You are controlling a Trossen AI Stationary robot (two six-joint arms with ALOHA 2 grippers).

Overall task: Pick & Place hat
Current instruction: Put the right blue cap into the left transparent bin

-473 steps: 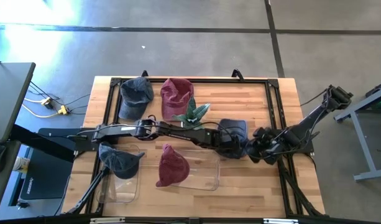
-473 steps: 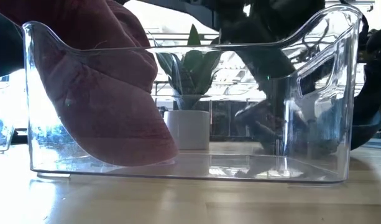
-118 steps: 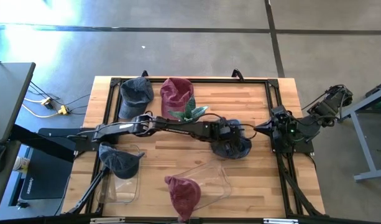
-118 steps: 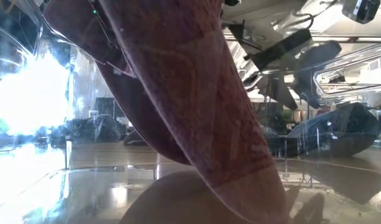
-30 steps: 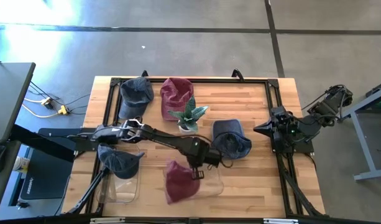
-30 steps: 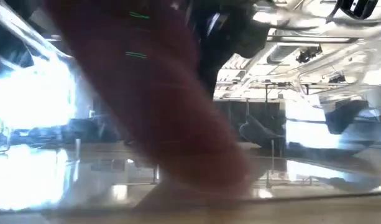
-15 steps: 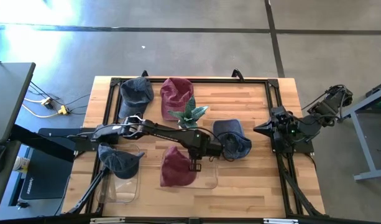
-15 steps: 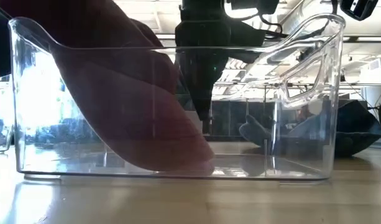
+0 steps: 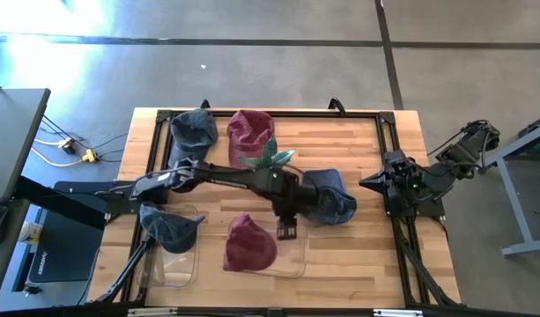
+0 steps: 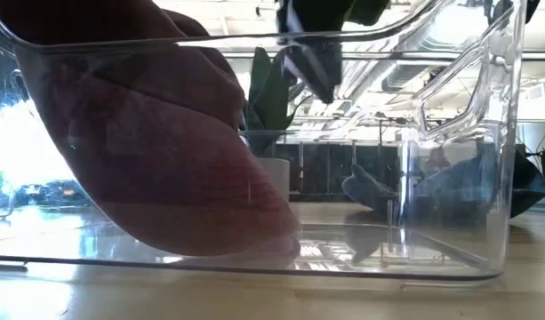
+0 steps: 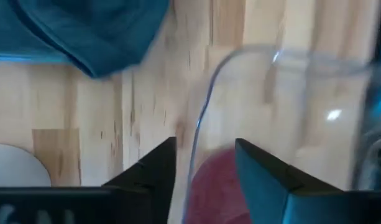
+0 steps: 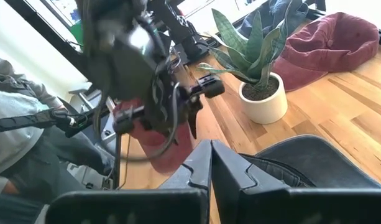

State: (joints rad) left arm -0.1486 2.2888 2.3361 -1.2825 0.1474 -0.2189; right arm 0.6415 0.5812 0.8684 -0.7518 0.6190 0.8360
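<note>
— Where's your left gripper right now?

— My left gripper (image 9: pixel 287 231) hangs over the far edge of the clear bin (image 9: pixel 295 264), at the front middle of the table (image 9: pixel 358 150). From my wrist I can see my two dark fingers (image 11: pixel 154 167) set a little apart, with the bin's thin wall (image 11: pixel 199 118) rising in the gap between them. Whether they pinch that wall or only straddle it, I can't tell.

— And the hat?

— A maroon hat (image 9: pixel 249 244) sits inside the bin, bulking against its left side; in the low view it fills that half (image 10: pixel 156 160). A dark blue hat (image 9: pixel 333 201) lies on the table just right of my wrist, near the potted plant (image 9: pixel 270 165).

— Other hats on the table?

— Another maroon hat (image 9: pixel 251 134) and a grey-blue hat (image 9: pixel 192 132) lie at the back, and one more dark hat (image 9: pixel 166 226) rests on the small clear tray (image 9: pixel 177 269) at front left.

— Your right arm?

— My right gripper (image 12: pixel 211 163) waits at the table's right edge, fingers pressed together on nothing.
</note>
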